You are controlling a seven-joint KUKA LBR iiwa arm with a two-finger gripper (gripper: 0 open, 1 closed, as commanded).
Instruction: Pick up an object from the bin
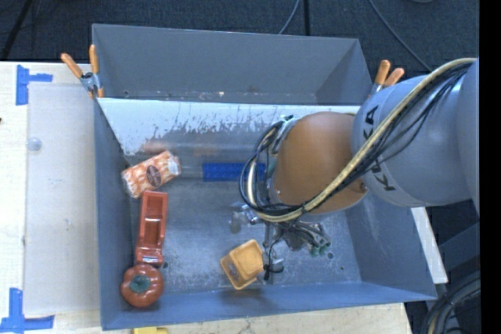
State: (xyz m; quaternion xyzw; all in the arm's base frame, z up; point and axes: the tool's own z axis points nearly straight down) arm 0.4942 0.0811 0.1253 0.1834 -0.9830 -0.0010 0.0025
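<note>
My gripper (272,260) hangs below the arm's orange cover, low over the front middle of the bin floor. Its tip is right beside the right edge of a small tan-yellow square cup-like thing (241,264), which lies tilted near the front wall. I cannot tell whether the two touch. A small green bit (320,249) lies just right of the gripper. A blue rectangular block (225,170) lies further back, partly behind the cables.
On the left side lie an orange-and-white patterned packet (150,173), a long red-orange box (152,227) and a round red tomato-like toy (142,285) in the front left corner. The arm and its cover hide the back right part of the bin floor.
</note>
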